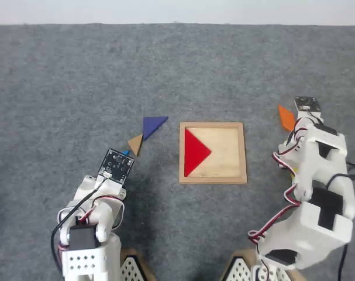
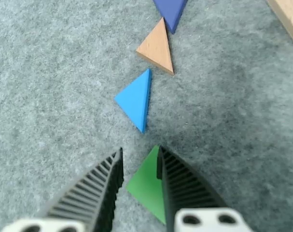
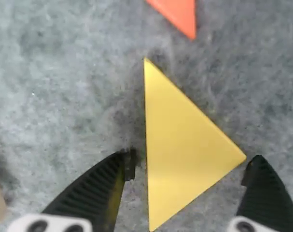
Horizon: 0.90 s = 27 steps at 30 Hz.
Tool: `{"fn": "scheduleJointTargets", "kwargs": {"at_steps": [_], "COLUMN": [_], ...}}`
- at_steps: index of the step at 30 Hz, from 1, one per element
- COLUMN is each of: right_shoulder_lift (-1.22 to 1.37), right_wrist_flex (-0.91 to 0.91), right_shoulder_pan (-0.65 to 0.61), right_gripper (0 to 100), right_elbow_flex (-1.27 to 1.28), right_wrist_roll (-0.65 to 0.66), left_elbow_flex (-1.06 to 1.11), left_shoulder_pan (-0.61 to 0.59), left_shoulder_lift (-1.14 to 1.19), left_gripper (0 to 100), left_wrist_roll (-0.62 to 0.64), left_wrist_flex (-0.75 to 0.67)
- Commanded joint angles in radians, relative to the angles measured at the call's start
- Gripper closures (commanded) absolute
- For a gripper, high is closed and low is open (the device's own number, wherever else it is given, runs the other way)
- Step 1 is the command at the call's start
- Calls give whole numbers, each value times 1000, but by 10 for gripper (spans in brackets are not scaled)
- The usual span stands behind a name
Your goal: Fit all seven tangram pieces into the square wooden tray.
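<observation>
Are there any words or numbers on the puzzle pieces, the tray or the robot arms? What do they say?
No words, numbers or signs can be read.
Tray: plain wood, no print.
Red triangle, yellow triangle, green triangle, blue triangle: plain colours, no print.
Black board on one arm: tiny marks, too small to read.

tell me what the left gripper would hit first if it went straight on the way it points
Most likely the green triangle, lying on the mat right at the left gripper's open tips. Its height above the mat is unclear; the light blue triangle lies next in line.
</observation>
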Motion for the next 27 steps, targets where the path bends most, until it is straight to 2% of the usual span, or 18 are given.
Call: {"fn": "scheduleJointTargets", "kwargs": {"at_steps": [1,6,15,19,22,24,27], "right_shoulder_lift": [13,7,-54,-122,-122,-108,-54], "right_wrist_flex": [-4,-5,-5,-5,-5,-7,-7], "right_shoulder_pan": [8,-10,-2,8,-12,-21,-27], "right_gripper": [767,844,842,728,627,606,628], "right_elbow_flex": [-38,-38,-41,-44,-44,-48,-107], "right_wrist_roll": [-5,-8,-12,6,107,149,153], "left_elbow_flex": [-7,-7,-7,-7,-7,-7,-7], "left_shoulder_pan": [-3,-3,-3,-3,-3,-3,-3], "left_shoulder_lift": [-20,-20,-20,-20,-20,-20,-20], "left_gripper": [892,892,892,892,892,892,892], "left_wrist_roll": [-6,-6,-6,-6,-6,-6,-6], "left_wrist_flex": [3,3,3,3,3,3,3]}}
